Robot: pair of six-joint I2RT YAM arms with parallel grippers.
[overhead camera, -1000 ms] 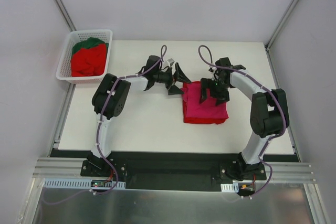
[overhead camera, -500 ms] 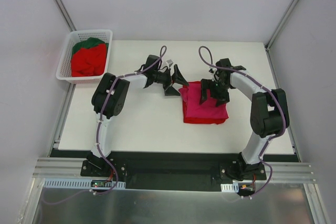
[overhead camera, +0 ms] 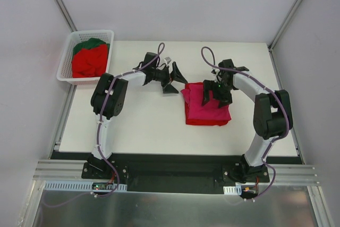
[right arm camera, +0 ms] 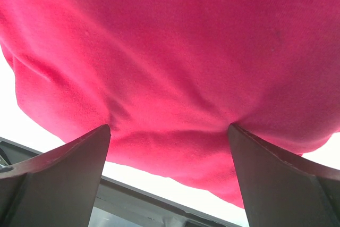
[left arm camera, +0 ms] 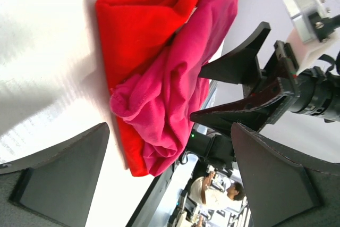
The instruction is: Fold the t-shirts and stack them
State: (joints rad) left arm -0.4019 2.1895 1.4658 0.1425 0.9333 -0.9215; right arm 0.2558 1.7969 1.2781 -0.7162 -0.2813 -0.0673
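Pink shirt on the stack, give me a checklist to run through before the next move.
1. Left gripper open, beside the stack: ok.
2. Right gripper open over the pink shirt, gripping nothing: ok.
3. Pink shirt lying on the red shirt: ok.
4. Pink shirt folded flat: not ok, the corner toward the left gripper is bunched.
5. Basket emptied: not ok, a red bundle and a green shirt lie inside.
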